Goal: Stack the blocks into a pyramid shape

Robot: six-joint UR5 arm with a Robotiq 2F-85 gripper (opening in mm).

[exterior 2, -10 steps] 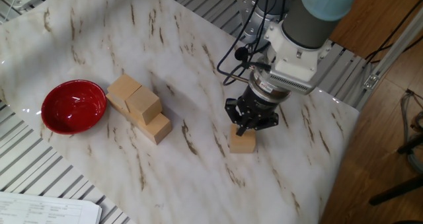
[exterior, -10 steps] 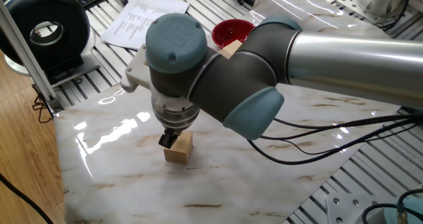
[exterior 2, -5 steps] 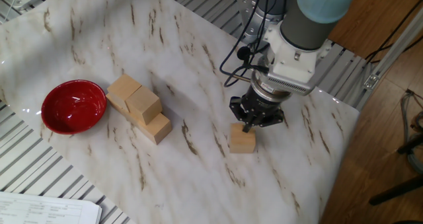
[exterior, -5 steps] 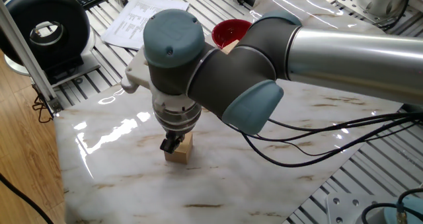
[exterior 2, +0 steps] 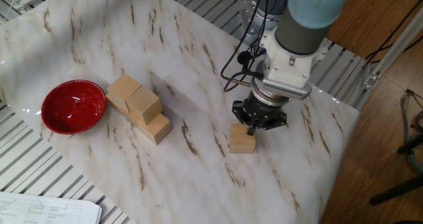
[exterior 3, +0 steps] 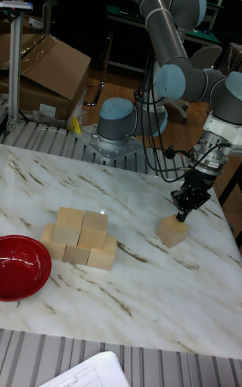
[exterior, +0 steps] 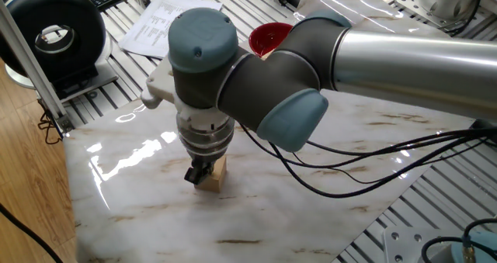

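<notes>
Blocks are sitting in two places: five are forming a partial pyramid (exterior 3: 79,238) beside the red bowl (exterior 3: 22,267) near one edge of the bench (exterior 2: 198,178), and a sixth, the loose block (exterior 2: 242,139), is lying well apart toward the opposite edge. Over the last second the tool (exterior 2: 254,127) has been drifting sideways at that loose block's top, leaving the cube flat on the marble. That suggests a regrasp is being lined up for the top spot. Fingertips are resting at the block's upper edge, apparently narrow, but I cannot tell whether they are gripping anything.
</notes>
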